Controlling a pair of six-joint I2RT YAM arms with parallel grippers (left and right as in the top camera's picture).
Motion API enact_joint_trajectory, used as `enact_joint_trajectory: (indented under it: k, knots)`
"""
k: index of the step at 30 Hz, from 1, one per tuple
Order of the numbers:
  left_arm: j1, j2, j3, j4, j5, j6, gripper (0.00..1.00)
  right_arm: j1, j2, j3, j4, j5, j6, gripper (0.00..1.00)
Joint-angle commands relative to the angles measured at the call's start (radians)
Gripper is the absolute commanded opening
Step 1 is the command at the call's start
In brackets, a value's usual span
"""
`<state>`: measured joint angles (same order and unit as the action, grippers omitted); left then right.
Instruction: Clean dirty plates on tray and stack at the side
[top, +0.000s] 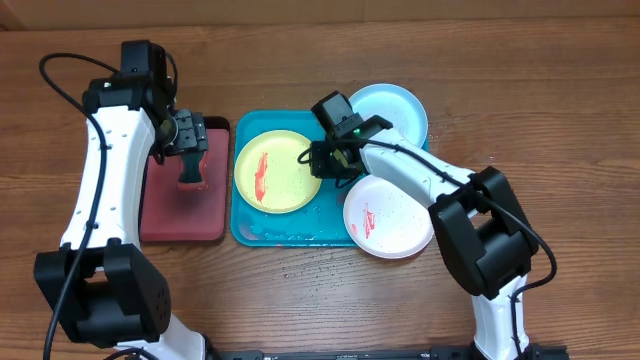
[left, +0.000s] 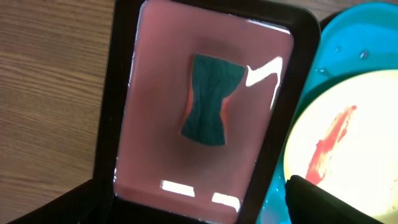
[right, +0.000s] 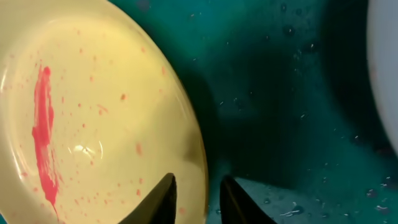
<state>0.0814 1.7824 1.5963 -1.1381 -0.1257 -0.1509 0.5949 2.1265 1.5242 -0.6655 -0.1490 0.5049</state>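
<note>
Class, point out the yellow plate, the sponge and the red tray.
yellow plate (top: 290, 168): overhead view, bare centre.
sponge (left: 210, 109): left wrist view, green top.
red tray (top: 185, 215): overhead view, bare lower floor.

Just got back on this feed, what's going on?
The right gripper straddles the rim of the smeared yellow plate on the turquoise tray; a firm grip isn't clear. The left gripper hangs open above the sponge on the dark red tray. The white plate is smeared too; nothing is stacked yet.

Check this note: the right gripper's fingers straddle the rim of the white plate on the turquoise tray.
Wrong plate. In the right wrist view the right gripper straddles the rim of the yellow plate on the turquoise tray; the white plate lies apart from it.
</note>
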Motion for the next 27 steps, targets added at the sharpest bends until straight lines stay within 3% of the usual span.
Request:
enact_joint_trajectory:
  k: [1,8,16,24,27]
  knots:
    - [0.01,0.029,0.021,0.011,-0.016,0.025,0.88,0.001,0.027,0.031,0.006,0.018,0.05,0.22]
    - [0.011,0.055,0.02,0.069,-0.015,0.082,0.83,0.001,0.046,0.031,0.008,0.019,0.102,0.04]
    - [0.011,0.135,0.02,0.123,-0.01,0.174,0.61,0.001,0.046,0.031,0.007,0.026,0.101,0.04]
    - [0.012,0.263,0.02,0.119,0.033,0.174,0.53,0.001,0.046,0.031,0.006,0.029,0.1,0.04]
    - [0.012,0.311,0.02,0.119,0.033,0.174,0.46,0.0,0.046,0.031,0.007,0.03,0.098,0.04]
